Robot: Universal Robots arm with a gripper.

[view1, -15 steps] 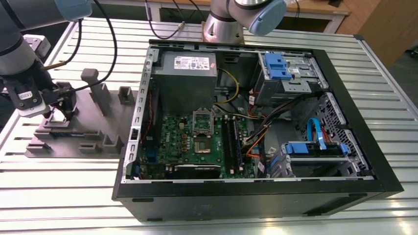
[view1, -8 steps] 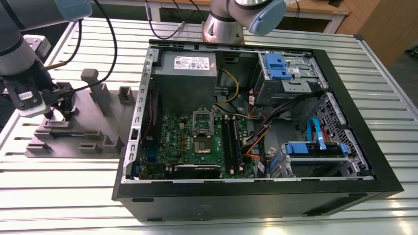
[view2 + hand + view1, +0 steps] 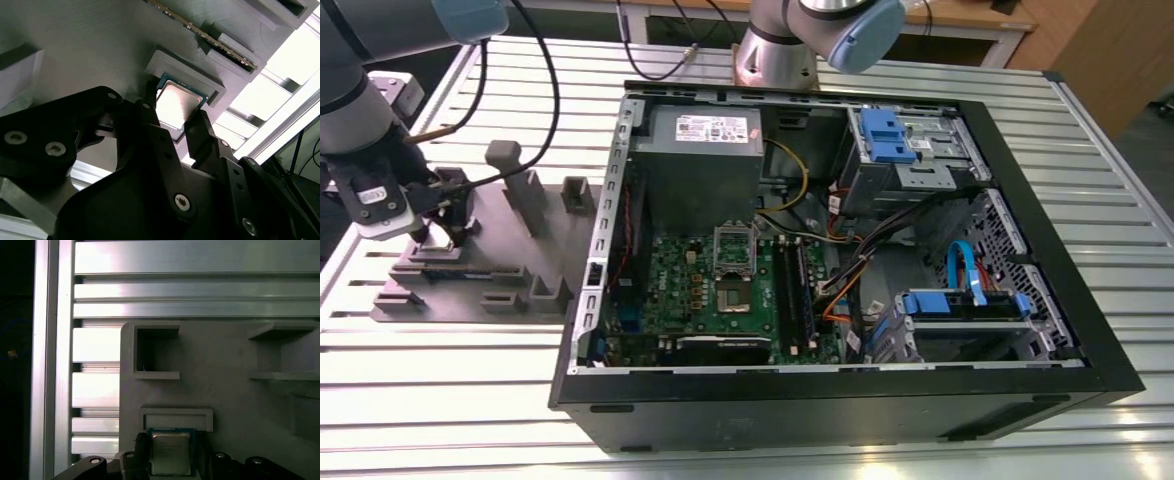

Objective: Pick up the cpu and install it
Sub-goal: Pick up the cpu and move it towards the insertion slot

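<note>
One cpu (image 3: 171, 454) | square, silvery top, greenish edge | gripper (image 3: 172, 115) at it | jaws: cannot tell

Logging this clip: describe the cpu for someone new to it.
On the exterior view's left, beside the computer case, lies a grey holder. The cpu sits in its shallow recess at the gripper: a shiny silver square amid matte grey.

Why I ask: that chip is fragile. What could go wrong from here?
1. The claw straddles the cpu at its thin edges alone, so the chip could tilt or slip when lifted.
2. The grey holder's raised lip sits close against the cpu; a skewed lift might catch there.
3. The socket lies inside the case, near cables, which the claw might snag.
</note>
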